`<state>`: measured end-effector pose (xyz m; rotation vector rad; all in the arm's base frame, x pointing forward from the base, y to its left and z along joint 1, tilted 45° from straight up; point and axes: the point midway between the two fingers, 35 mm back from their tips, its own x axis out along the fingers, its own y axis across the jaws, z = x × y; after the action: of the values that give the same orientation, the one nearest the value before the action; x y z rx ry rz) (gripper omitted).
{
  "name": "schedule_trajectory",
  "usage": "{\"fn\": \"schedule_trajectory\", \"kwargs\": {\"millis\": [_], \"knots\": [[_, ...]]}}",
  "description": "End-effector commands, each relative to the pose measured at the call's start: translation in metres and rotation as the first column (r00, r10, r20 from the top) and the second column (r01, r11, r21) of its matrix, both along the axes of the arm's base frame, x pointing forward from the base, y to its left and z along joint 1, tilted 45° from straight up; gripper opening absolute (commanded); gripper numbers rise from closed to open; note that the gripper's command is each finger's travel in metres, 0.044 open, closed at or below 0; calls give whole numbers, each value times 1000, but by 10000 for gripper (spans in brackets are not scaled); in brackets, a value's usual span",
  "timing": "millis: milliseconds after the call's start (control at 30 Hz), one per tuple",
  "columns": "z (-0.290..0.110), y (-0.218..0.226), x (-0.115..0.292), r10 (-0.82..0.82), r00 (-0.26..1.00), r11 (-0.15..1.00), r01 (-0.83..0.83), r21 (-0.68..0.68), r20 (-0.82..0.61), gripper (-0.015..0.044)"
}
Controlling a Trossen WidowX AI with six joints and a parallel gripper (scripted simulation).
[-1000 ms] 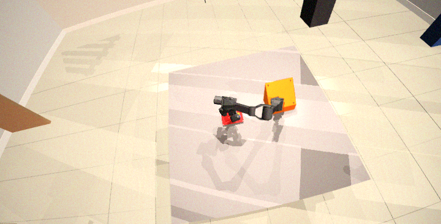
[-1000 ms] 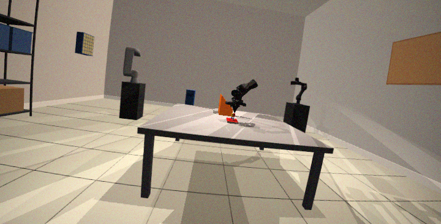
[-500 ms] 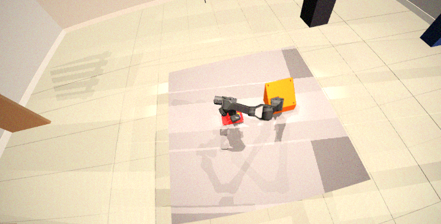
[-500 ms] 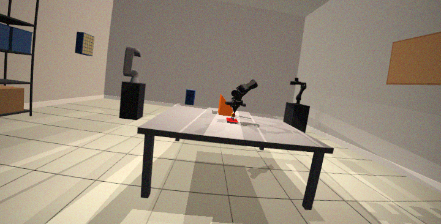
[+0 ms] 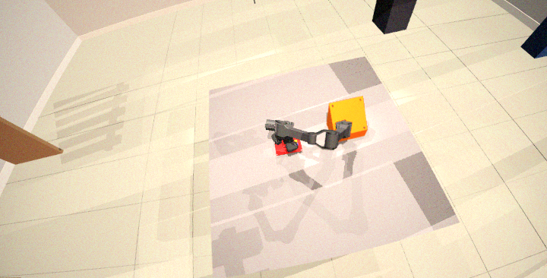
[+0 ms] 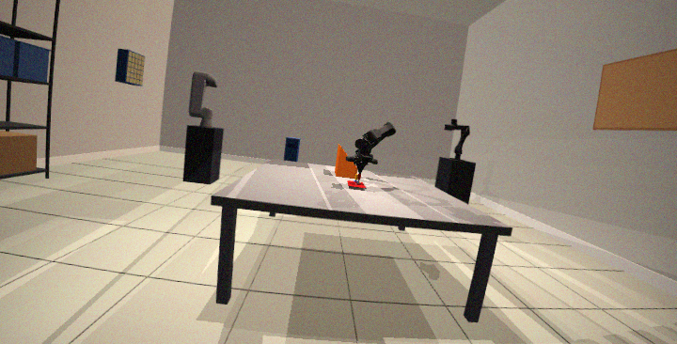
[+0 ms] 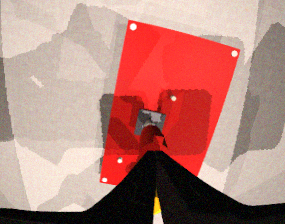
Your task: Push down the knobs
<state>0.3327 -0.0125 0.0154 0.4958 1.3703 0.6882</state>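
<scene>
The red circuit board (image 5: 281,150) (image 6: 355,184) (image 7: 179,56) lies on the table under my arm. In the wrist view a small grey potentiometer (image 7: 151,120) sits on the board just beyond my fingertips. My gripper (image 7: 154,157) (image 5: 288,143) (image 6: 359,174) is shut, its two dark fingers pressed together and pointing down at the near part of the board. A thin yellow sliver (image 7: 155,204) shows in the slit between the fingers; I cannot tell what it is. The fingers hide the board's near edge and any knob beneath them.
The arm's orange base block (image 5: 346,117) (image 6: 343,164) stands on the table to the right of the board. The grey table (image 6: 293,185) has dark legs. Other robots on black pedestals and a shelf stand far off on the floor.
</scene>
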Motion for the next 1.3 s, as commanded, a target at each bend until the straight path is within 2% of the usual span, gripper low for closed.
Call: {"fn": "schedule_trajectory", "kwargs": {"millis": [0,1267], "knots": [[0,0,0,-4,1000,1000,4,3,0,0],[-6,6,1,-4,1000,1000,4,4,0,0]]}}
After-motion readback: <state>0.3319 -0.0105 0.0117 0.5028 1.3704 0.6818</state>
